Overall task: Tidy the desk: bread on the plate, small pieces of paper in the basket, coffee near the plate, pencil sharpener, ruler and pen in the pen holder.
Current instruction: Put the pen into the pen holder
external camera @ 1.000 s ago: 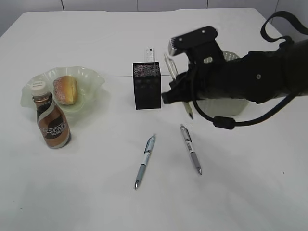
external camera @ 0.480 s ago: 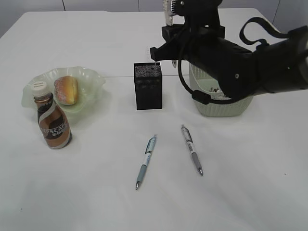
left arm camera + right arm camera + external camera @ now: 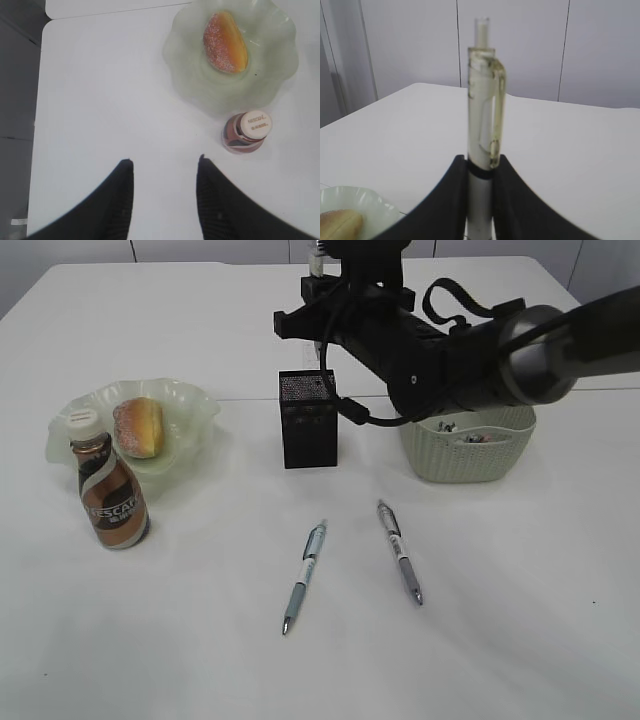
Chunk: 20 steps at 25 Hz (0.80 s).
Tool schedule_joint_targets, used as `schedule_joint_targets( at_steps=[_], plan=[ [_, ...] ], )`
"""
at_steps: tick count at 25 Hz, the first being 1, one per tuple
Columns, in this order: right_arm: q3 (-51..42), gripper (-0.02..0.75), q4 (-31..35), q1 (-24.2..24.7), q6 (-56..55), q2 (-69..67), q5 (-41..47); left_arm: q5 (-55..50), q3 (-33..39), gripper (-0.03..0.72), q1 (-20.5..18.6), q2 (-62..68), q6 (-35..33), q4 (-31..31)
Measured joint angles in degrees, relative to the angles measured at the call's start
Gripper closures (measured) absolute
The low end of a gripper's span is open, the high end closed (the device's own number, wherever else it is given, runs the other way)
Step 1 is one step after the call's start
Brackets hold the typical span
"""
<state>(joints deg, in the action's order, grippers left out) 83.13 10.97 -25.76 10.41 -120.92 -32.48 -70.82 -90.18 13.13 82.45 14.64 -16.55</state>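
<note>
My right gripper (image 3: 480,167) is shut on a clear-barrelled pen (image 3: 483,110), held upright with its clicker end up. In the exterior view that gripper (image 3: 324,312) hovers over the black mesh pen holder (image 3: 307,422), and the pen's lower end points into its mouth. Two more pens (image 3: 303,575) (image 3: 399,550) lie on the table in front. The bread (image 3: 137,426) lies on the pale green plate (image 3: 190,400), with the coffee bottle (image 3: 110,492) beside it. My left gripper (image 3: 162,162) hangs open above bare table near the bottle (image 3: 247,131). Ruler and pencil sharpener are hidden.
A pale green basket (image 3: 470,458) with small paper pieces (image 3: 468,436) stands right of the pen holder, partly behind the right arm. The table's far edge runs behind the arm. The left arm does not show in the exterior view.
The right arm has swung left and upward with the pen, from beside the pen holder to above it, uncovering the basket. The pen now stands upright. The left gripper has not changed.
</note>
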Motion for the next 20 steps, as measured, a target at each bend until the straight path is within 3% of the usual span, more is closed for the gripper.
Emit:
schedule_joint_targets(
  at_steps=[9,20],
  plan=[
    [8.0,0.631,0.0,0.0,-0.7,-6.7,4.2,0.0,0.0,0.381,0.0,0.0,0.0,0.0],
    [9.4,0.628,0.0,0.0,-0.9,-9.9,4.7,0.0,0.0,0.381,0.0,0.0,0.0,-1.3]
  ],
)
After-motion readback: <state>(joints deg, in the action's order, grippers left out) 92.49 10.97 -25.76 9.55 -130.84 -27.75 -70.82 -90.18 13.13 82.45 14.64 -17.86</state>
